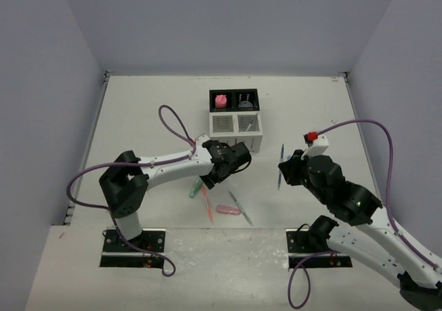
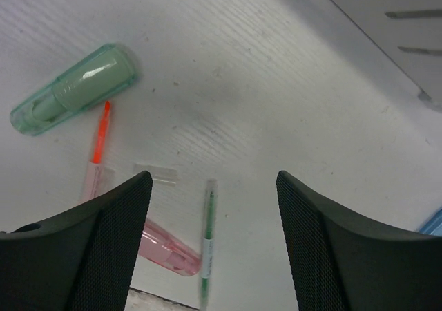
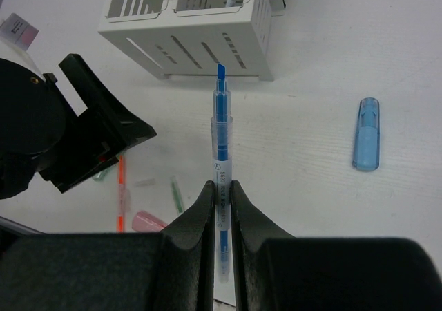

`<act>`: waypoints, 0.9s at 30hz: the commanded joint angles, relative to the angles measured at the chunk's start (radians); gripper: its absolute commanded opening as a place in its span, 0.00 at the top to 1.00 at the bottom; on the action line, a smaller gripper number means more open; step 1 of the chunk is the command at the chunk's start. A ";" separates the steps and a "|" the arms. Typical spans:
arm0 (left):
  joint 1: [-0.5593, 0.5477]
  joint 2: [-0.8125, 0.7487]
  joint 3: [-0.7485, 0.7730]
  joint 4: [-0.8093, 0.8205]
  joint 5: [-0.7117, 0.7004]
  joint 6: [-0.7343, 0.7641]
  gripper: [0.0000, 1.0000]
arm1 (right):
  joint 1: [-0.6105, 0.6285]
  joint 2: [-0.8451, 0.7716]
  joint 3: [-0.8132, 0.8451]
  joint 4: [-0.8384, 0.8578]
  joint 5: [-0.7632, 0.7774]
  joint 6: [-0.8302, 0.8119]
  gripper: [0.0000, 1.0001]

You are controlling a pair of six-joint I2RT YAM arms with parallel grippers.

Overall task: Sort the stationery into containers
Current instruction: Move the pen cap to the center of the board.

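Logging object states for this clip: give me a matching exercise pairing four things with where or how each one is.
Things:
1. blue pen
2. green marker
3. pink eraser
4. left gripper

States:
A. inside a black bin
B. open, holding nothing
C. lying on the table
D. clamped in the right gripper

Pairs: 1-D, 2-C, 3-A, 4-B

Bright even overhead light, soft shadows, near fingers (image 2: 90,256) blurred

Blue pen (image 3: 221,138); green marker (image 2: 76,88); pink marker (image 2: 169,253); possibly greenish pen (image 2: 207,245).
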 commanded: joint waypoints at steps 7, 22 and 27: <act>0.006 -0.039 -0.043 0.074 -0.069 0.389 0.26 | -0.004 -0.035 0.010 -0.003 0.046 0.010 1.00; -0.011 -0.005 -0.155 0.209 0.030 0.450 0.35 | -0.004 0.002 0.007 0.001 0.039 0.012 1.00; -0.021 0.011 -0.173 0.241 0.051 0.461 0.36 | -0.005 0.005 0.008 0.000 0.039 0.010 1.00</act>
